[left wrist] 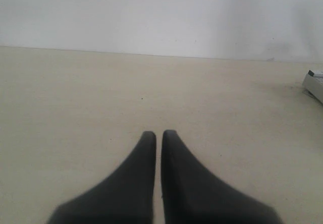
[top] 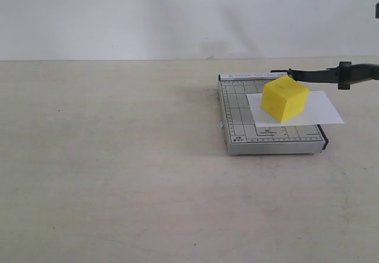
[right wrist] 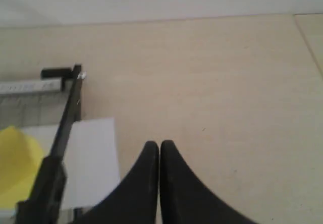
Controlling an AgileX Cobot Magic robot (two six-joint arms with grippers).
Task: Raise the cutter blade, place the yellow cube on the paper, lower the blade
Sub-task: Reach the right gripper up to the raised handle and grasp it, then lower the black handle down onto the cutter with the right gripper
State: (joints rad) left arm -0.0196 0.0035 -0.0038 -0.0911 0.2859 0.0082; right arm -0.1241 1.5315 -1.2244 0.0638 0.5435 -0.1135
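On the right half of the table (top: 118,186), given whole by the exterior view alone: grey base (top: 237,121) lying flat, paper (top: 323,114) spread across it and jutting past its right edge, yellow cube (top: 285,99) sitting on that paper, turned corner-forward. Just behind the cube, cutter blade (top: 314,74) raised clear of the base, reaching from the hinge (top: 278,71) at the far corner out to the right and ending in the thick handle (top: 358,72), gripped by nothing. Only a dark sliver at the top right edge of that picture, too small to name.

From the right wrist camera, a closer look at the same corner: blade (right wrist: 65,118) running from hinge (right wrist: 70,73) across the paper (right wrist: 93,163) to the handle (right wrist: 45,183), with only a slice of the cube (right wrist: 17,163) beyond it. Right gripper (right wrist: 160,146) hanging over bare tabletop just beside the paper's edge, fingertips pressed together and pinching nothing, apart from blade and handle alike, aimed low across the table toward the wall.

From the left wrist camera, none of the task's things, only a corner of the grey base (left wrist: 315,82) at the picture's edge, well apart from the fingertips. Left gripper (left wrist: 159,133) likewise pressed together on nothing, a hairline slit between the two dark fingers (left wrist: 144,158), pointed nearly level over open table toward the pale wall (left wrist: 151,12).
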